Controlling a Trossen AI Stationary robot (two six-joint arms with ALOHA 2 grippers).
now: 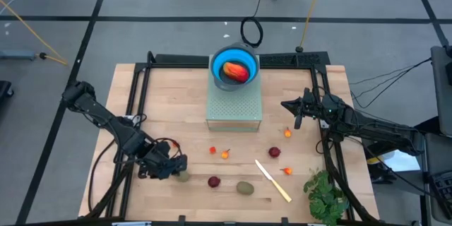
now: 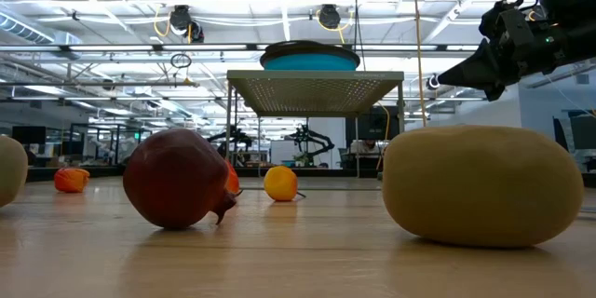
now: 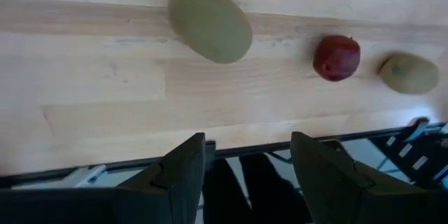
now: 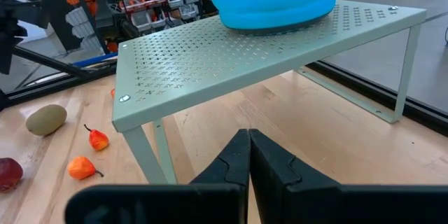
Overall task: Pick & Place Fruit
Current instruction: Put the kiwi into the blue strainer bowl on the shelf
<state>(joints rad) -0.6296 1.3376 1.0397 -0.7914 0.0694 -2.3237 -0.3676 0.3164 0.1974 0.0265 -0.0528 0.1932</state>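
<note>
Cream knife (image 1: 272, 181) beside leafy bunch (image 1: 326, 195); perforated shelf (image 1: 234, 104) mid-table.

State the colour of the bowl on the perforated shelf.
The bowl is bright blue with a grey rim, best seen in the high view.

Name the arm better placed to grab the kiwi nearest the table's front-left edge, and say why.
Left. Its claw sits open right beside that kiwi, which lies just ahead of its fingers in the wrist view. The right claw is shut, far across the table near the shelf.
</note>
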